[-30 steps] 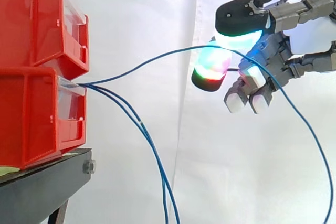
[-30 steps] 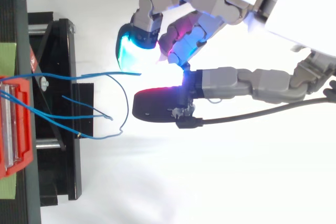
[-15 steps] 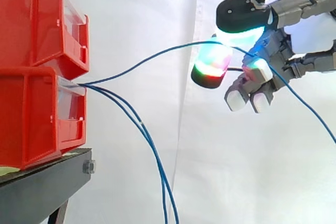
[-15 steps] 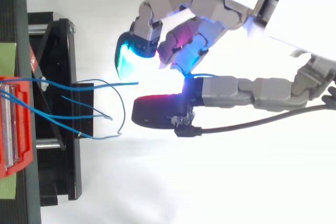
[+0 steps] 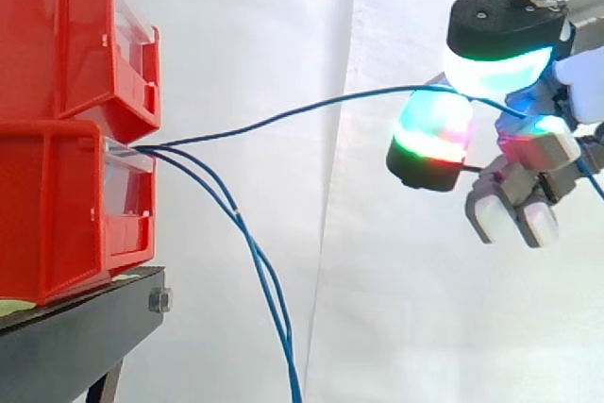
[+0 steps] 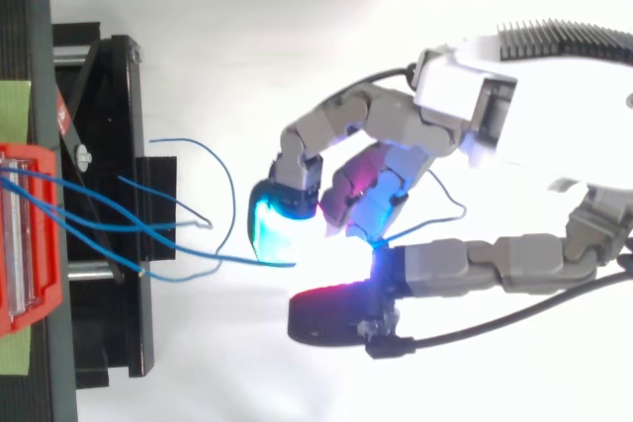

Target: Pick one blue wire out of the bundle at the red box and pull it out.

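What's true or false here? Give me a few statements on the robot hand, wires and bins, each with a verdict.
1. The robot hand pinches one blue wire between its pads. True.
2. That wire is fully out of the box. False: it runs into the lower red bin.
3. The other blue wires hang down from the same bin. True.
4. The bins sit on a white table. False: they sit on a black stand.

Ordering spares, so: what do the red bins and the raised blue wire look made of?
The red bins look like moulded plastic, glossy with even colour. The blue wire seems a thin plastic-insulated lead, judging by its smooth, springy curves.
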